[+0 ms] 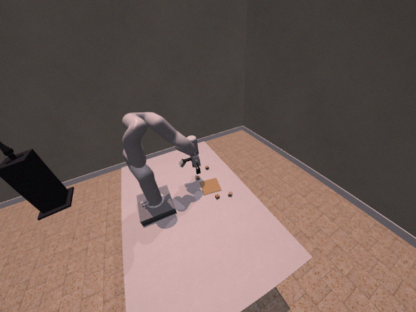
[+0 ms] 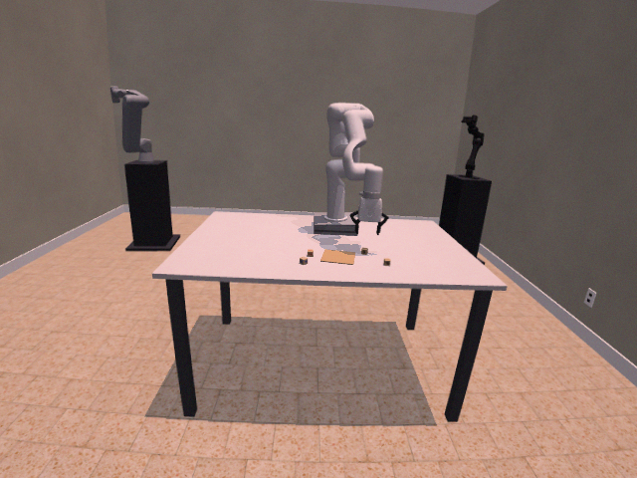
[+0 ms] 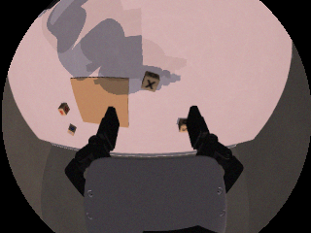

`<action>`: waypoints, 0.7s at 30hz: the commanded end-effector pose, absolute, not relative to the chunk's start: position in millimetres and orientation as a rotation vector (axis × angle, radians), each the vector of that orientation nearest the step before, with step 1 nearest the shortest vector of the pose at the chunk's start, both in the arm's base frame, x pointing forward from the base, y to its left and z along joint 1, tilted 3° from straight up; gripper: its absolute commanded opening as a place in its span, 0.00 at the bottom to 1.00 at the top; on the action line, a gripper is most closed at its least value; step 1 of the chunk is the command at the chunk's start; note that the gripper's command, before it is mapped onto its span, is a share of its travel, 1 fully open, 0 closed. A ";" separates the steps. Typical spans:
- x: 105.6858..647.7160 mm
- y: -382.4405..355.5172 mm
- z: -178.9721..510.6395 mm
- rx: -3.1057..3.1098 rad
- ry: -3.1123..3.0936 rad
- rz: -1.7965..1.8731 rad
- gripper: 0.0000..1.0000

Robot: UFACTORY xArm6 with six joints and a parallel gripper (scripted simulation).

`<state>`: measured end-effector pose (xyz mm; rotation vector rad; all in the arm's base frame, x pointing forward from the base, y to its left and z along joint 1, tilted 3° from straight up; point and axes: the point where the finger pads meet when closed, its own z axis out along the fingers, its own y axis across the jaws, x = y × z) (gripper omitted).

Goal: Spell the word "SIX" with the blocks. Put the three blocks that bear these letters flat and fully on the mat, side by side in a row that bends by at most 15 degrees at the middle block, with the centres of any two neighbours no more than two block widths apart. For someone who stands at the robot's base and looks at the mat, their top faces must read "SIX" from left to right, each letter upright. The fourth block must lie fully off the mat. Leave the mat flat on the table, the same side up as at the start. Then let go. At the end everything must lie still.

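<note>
A pale table (image 2: 247, 257) on four dark legs stands on a tan tiled floor (image 2: 77, 319). At nine o'clock a black pedestal (image 2: 147, 203) carries a grey idle arm (image 2: 131, 120) — at three o'clock a second pedestal (image 2: 463, 210) bears a thin black arm (image 2: 473, 146). A wall outlet (image 2: 589, 297) sits low at four o'clock.

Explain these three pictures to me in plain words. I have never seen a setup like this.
The machine is a pale grey jointed robot arm bolted to a white table. One picture looks down from high up, one faces the table from across the room, and the round one comes from a camera on the arm's wrist. At the arm's end is a black two-fingered pincer, open and holding nothing. On the table lies a flat tan square mat with four small brown wooden letter blocks around it, none on it. The block beside the mat's corner shows an X; the others' letters are too small to read. The pincer hangs above the table near that block.
</note>
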<state>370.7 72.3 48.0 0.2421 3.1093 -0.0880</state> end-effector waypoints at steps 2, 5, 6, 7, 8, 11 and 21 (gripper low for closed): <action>372.0 72.1 49.0 -0.012 3.125 -0.070 1.00; 372.0 71.9 48.9 -0.119 3.124 -0.070 1.00; 371.9 71.8 48.8 -0.161 3.123 -0.071 1.00; 371.9 71.7 48.8 -0.204 3.121 -0.071 1.00; 371.9 71.6 48.7 -0.245 3.119 -0.071 1.00; 371.9 71.4 48.6 -0.372 3.108 -0.072 1.00; 371.7 70.6 48.2 -0.768 3.041 -0.073 1.00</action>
